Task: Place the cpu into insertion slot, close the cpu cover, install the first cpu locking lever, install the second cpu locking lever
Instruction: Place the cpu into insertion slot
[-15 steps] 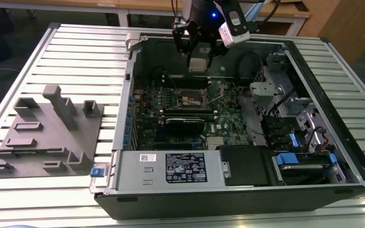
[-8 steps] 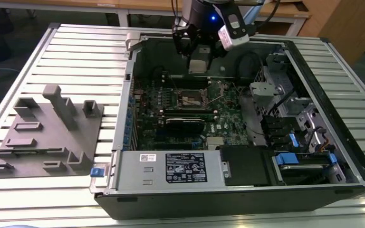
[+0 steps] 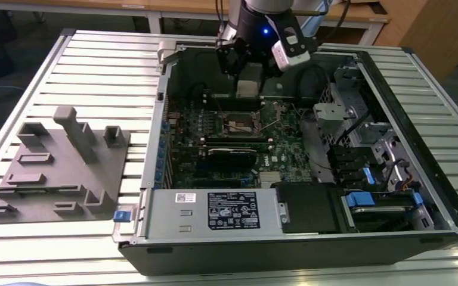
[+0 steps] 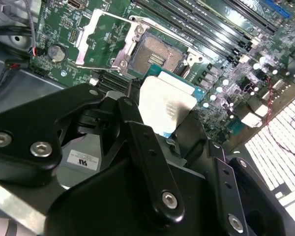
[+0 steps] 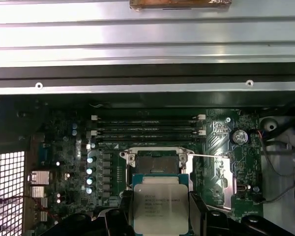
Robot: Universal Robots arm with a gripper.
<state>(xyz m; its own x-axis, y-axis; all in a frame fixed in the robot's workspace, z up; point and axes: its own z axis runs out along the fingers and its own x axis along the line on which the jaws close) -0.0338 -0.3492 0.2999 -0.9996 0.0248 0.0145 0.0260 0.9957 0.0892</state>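
My gripper (image 3: pixel 247 88) hangs over the far part of the green motherboard (image 3: pixel 281 158) inside the open computer case, shut on the cpu (image 5: pixel 161 206). The cpu (image 4: pixel 168 104) is a silver-topped square chip on a green base, held by its edges between black fingers (image 4: pixel 137 132). It sits above and just short of the insertion slot (image 5: pixel 155 163), a dark square recess with a silvery rim (image 4: pixel 155 58) that holds nothing. The cpu cover (image 4: pixel 96 42) is swung open beside the socket (image 5: pixel 220 178). A thin locking lever (image 5: pixel 209 156) stands raised next to it.
Long black memory slots (image 5: pixel 147 129) run just beyond the socket. The case's metal wall (image 5: pixel 147 88) rises behind them. A power supply (image 3: pixel 221 211) and drive bays with blue tabs (image 3: pixel 364 199) sit at the case's near side. A grey fixture block (image 3: pixel 58 164) lies on the slatted table.
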